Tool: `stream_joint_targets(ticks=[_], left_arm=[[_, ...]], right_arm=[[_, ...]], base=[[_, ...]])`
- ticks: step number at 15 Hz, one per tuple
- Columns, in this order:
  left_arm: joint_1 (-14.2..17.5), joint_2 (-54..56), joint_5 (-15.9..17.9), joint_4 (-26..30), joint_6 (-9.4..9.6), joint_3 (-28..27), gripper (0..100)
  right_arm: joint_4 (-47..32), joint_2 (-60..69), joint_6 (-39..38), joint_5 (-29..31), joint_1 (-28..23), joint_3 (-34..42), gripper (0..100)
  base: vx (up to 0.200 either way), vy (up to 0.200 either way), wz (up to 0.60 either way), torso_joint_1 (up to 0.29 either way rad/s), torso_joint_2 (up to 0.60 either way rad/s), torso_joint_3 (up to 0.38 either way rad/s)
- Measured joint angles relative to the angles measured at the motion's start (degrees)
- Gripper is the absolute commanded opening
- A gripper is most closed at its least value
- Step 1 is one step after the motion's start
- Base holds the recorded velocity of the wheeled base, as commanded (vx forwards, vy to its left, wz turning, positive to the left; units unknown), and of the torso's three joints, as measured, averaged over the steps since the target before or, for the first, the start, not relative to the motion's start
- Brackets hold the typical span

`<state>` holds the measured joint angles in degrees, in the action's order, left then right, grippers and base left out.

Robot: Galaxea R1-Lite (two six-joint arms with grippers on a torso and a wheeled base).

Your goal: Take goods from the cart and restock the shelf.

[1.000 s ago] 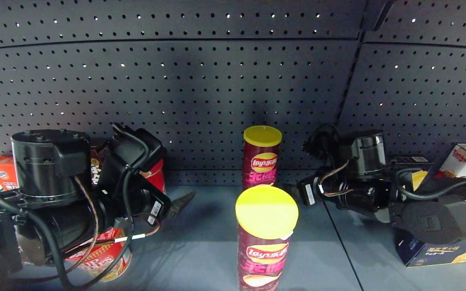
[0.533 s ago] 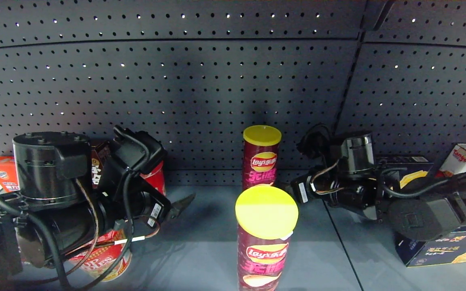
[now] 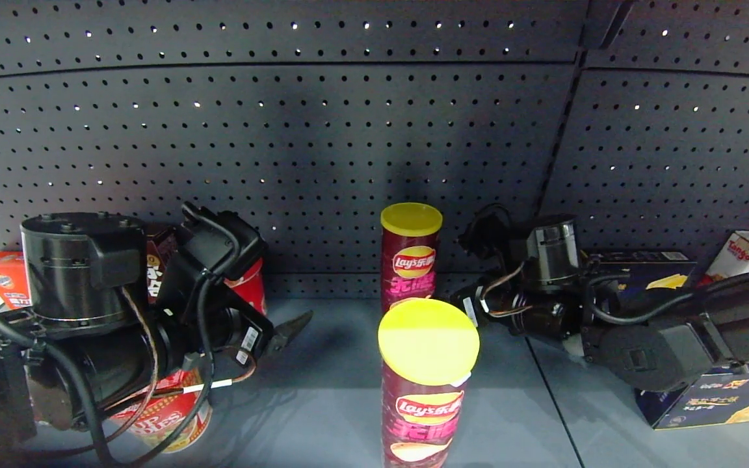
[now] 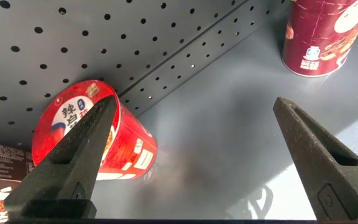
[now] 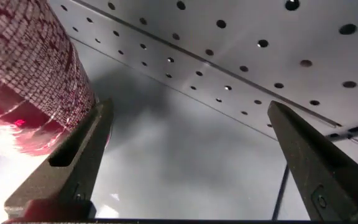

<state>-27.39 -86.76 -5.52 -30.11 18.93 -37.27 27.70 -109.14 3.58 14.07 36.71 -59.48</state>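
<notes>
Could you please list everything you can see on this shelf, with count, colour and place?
chip cans: two, maroon with yellow lids, mid-shelf, one behind the other
cup noodles: two, red, left side, one by the back wall, one at the front
orange box: one, orange, far left
brown box: one, dark brown, behind the left arm
white box: one, white and red, far right, at the back
black box: one, black, right, by the back wall
blue box: one, dark blue and yellow, right front
shelf: one, grey, perforated back wall
left hand: one, black, open and empty, left of the cans
right hand: one, black, open, beside the rear can
</notes>
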Motion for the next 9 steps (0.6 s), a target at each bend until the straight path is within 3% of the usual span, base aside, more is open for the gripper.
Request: stream_joint_targets(ticks=[9], left_arm=[[-0.02,0.05,0.02,-0.07,-0.02,0.56,100]], right_arm=[[0.07,-0.28,0.0,0.02,0.26,0.33,100]], base=[[0.0,0.0,0.0,0.0,0.0,0.0]])
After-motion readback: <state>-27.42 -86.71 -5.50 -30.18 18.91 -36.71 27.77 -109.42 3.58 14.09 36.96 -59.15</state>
